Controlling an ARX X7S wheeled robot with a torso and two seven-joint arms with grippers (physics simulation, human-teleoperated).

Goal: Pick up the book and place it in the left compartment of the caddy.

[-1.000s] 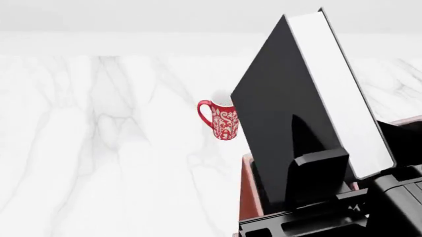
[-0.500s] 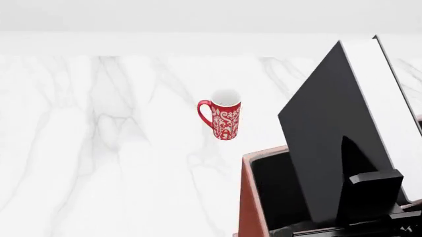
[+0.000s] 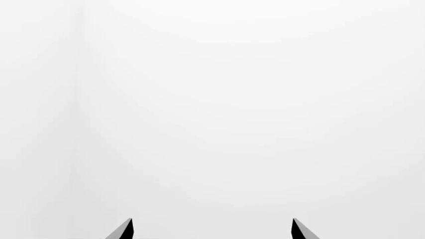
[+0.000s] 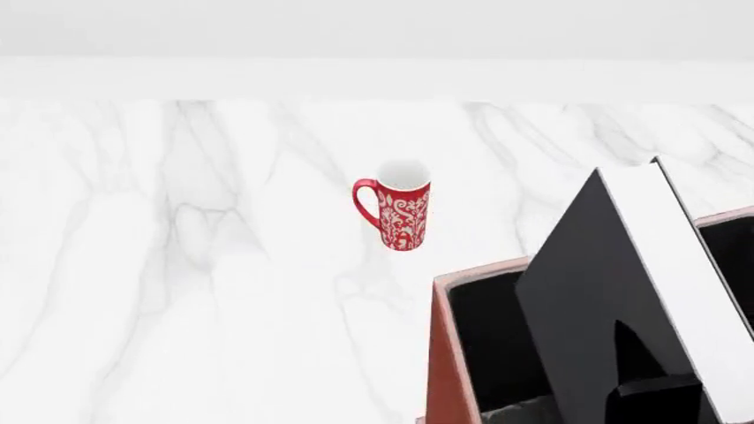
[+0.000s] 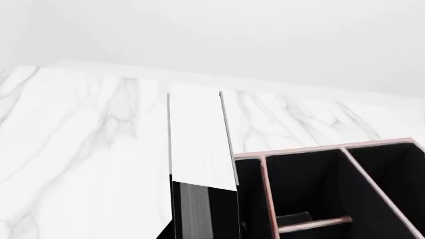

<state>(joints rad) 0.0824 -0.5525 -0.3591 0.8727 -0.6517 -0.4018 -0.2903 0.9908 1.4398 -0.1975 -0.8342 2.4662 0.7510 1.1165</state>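
Right pincer (image 4: pixel 651 389), at the head view's lower right, grips the black book (image 4: pixel 613 300), tilted and partly lowered into the caddy's (image 4: pixel 439 353) left compartment (image 4: pixel 495 344). Left pincer (image 3: pixel 211 230) spread, holding nothing. Red mug (image 4: pixel 401 212) stands mid-bench (image 4: pixel 177 265).

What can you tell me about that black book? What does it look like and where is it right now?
The book is a plain black hardcover with smooth, unmarked covers and white page edges. It stands nearly upright, leaning a little, its lower part down inside the caddy's black-lined left compartment. The right gripper grips its lower part. It rises well above the caddy's rim, apart from the red mug.
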